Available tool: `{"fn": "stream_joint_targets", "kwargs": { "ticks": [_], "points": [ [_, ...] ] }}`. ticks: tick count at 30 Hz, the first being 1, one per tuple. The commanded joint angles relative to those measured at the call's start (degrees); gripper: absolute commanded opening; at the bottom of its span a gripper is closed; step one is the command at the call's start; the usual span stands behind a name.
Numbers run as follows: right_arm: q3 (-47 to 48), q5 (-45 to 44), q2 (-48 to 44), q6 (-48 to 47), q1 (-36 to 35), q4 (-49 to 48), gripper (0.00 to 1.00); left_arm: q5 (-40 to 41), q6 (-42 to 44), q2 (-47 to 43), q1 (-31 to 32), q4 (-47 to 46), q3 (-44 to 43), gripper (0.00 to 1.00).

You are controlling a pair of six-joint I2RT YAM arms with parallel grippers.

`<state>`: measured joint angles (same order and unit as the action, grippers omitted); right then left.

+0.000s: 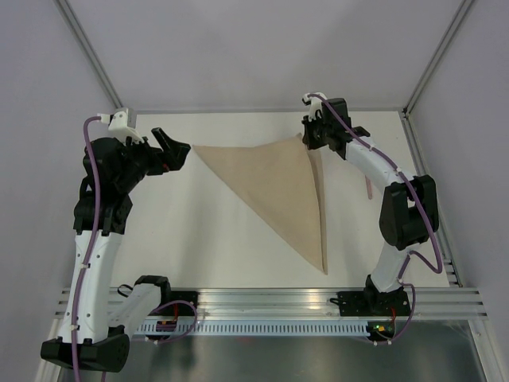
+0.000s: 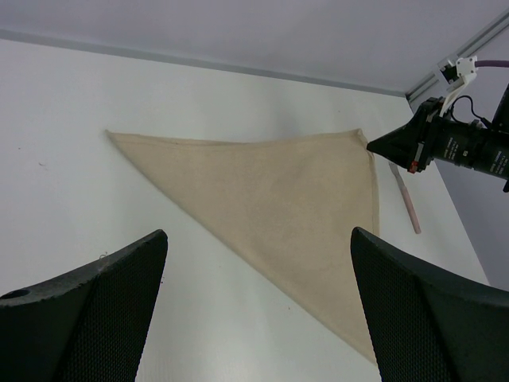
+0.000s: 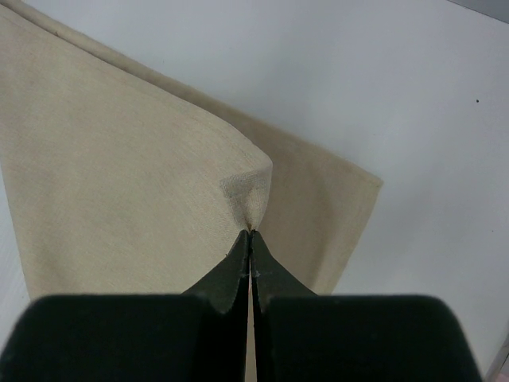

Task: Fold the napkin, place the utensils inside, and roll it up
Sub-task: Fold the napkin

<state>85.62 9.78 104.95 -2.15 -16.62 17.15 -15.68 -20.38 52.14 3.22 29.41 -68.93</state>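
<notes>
While left fingers (image 2: 87, 306) gape wide, touching nothing, right fingers (image 3: 232, 274) pinch napkin (image 1: 278, 179) corner shut.

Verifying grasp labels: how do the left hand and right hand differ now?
The left hand is wide open; the right hand is shut. The left hand holds nothing; the right hand pinches the top layer's corner of the folded napkin. The left hand sits by the napkin's left corner; the right hand is at its far right corner. Both are black two-finger hands.
</notes>
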Motion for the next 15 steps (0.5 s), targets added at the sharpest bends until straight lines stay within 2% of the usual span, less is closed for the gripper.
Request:
{"fn": "stream_joint_targets", "kwargs": {
  "ticks": [1,15],
  "points": [
    [0.33,0.59,-2.64,0.92,0.63,-2.03,0.0,-1.9,-2.29,0.33,-0.24,-2.34,0.28,1.0],
    [0.6,0.59,-2.38,1.1,1.42,-2.21,0.0,-2.34,-2.56,0.51,-0.24,-2.69,0.55,1.0]
  ]
}}
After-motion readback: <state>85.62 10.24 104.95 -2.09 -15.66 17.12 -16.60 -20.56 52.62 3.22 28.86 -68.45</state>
